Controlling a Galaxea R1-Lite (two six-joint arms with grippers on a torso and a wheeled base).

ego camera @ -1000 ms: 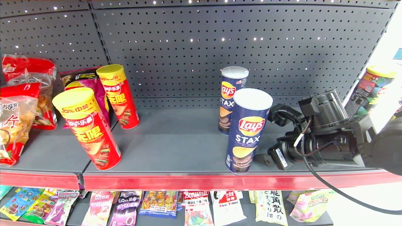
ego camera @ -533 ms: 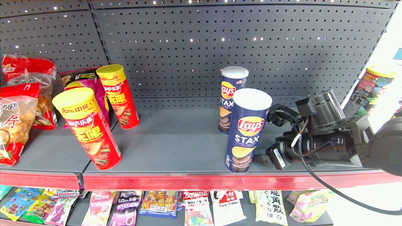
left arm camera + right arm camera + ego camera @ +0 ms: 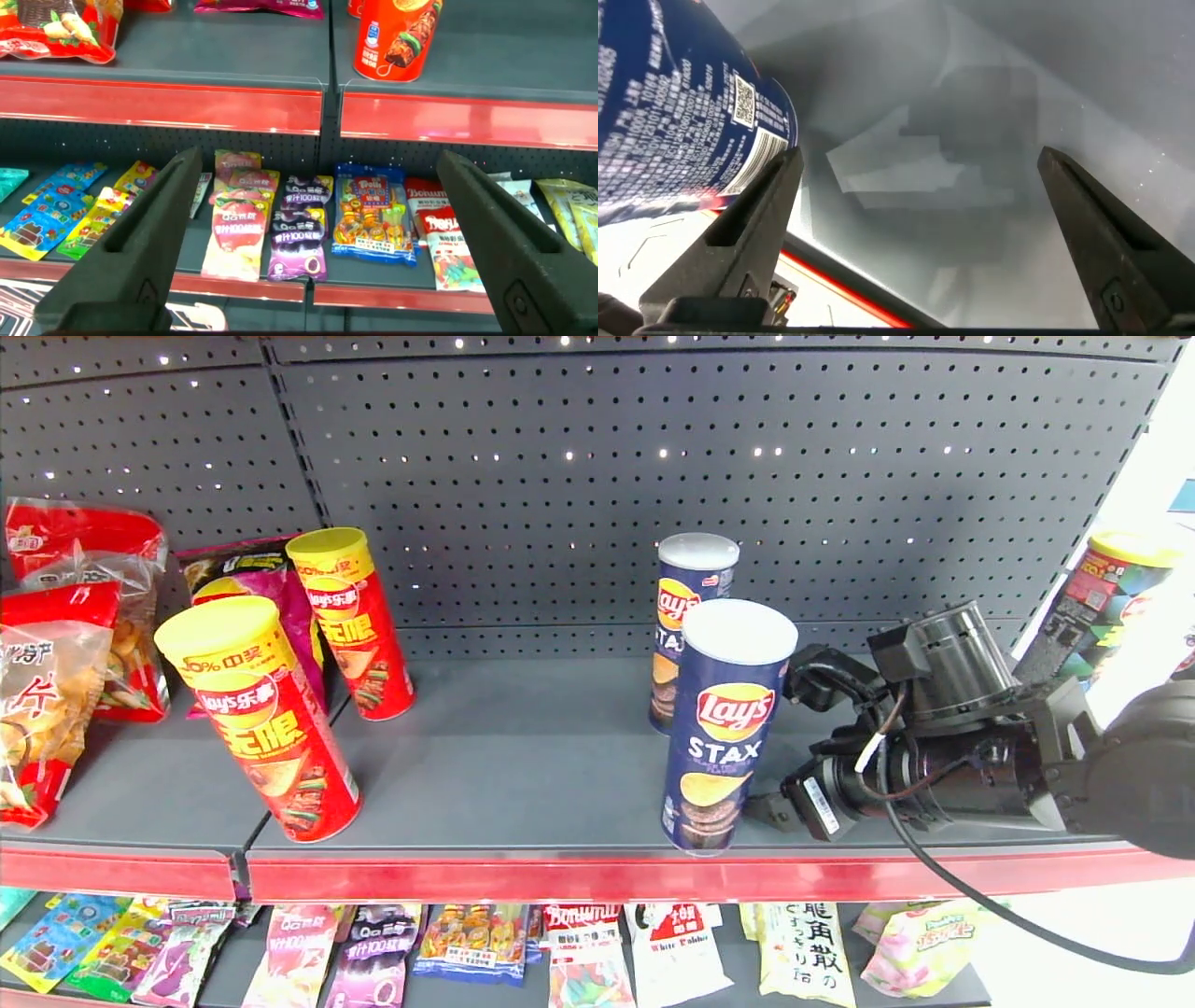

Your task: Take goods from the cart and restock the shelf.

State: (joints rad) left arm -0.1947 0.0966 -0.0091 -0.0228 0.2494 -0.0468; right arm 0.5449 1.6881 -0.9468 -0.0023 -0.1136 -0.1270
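Grey shelf (image 3: 523, 775) carries the front blue can (image 3: 724, 728) — right gripper (image 3: 920, 159) just beside it, fingers apart; left gripper (image 3: 318, 159) likewise spread.

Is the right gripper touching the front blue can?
Cannot tell. In the right wrist view the front blue can overlaps one fingertip of the open right gripper, and neither gap nor contact shows plainly.

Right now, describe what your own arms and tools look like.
The right arm is black, with a silvery-grey cylindrical housing on top, a white label near the wrist and a black cable looping beneath. The left tool and right tool each have two dark, matte, wedge-shaped fingers tapering to the tips.
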